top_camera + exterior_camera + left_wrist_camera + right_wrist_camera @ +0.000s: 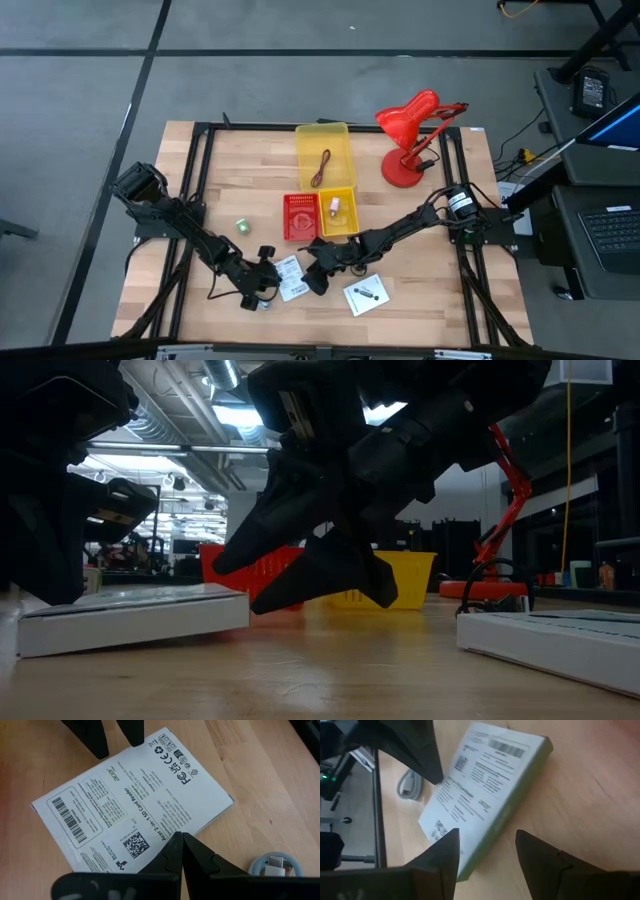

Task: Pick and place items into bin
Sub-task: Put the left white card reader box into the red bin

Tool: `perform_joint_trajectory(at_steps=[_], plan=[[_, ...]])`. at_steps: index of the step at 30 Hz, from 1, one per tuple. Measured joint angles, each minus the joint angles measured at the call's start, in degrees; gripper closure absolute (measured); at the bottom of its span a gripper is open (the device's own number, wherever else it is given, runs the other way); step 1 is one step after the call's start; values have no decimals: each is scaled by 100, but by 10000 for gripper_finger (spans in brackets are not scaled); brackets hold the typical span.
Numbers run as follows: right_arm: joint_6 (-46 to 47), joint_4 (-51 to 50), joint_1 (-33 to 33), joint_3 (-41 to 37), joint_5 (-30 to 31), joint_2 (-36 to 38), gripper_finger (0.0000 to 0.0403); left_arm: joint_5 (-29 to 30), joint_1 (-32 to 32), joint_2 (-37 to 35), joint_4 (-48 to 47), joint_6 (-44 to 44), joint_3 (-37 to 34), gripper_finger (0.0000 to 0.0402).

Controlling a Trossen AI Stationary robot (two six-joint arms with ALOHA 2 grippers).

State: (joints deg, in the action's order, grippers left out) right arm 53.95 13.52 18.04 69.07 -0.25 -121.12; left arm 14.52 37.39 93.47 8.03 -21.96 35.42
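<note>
A: In the high view, where is the packet that comes next?

B: A flat white printed card-reader packet [291, 278] lies on the wooden table [180, 200], between the two arms. The left gripper [262, 283] is just beside its one end, the right gripper [316, 272] just beside the other. The yellow plastic bin [324, 160] is further back, with a dark red cord [320, 166] already inside. A second white packet [365, 295] lies near the right arm.

A: And the low view?

B: The packet [135, 615] lies flat. Dark gripper parts hang above the table, but which arm it is I cannot tell there.

A: The left wrist view?

B: The left fingers [172, 860] meet tip to tip over the packet's [135, 800] printed face and hold nothing. A coiled pale cable [277, 867] lies near.

A: The right wrist view?

B: The right fingers [445, 852] stand apart and empty, and the packet [485, 795] lies straight ahead of them. Its long axis runs away from the gripper, a little slanted, so I judge the jaws can close across the short side. The right arm seems better placed.
</note>
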Motion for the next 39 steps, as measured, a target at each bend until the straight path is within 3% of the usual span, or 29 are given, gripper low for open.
perform_joint_trajectory(at_steps=[11, 20, 33, 39], plan=[[314, 179, 17, 16, 0, -161, 228, -15, 0, 2, -8, 1, -2, 400], [406, 903, 11, 27, -262, -345, 228, -37, 0, 2, -33, 1, -2, 400], [389, 950, 22, 14, -308, -361, 229, 107, -98, 14, 25, 58, -11, 400], [336, 948, 22, 14, -324, -367, 261, 98, -194, 17, 87, 156, -13, 400]])
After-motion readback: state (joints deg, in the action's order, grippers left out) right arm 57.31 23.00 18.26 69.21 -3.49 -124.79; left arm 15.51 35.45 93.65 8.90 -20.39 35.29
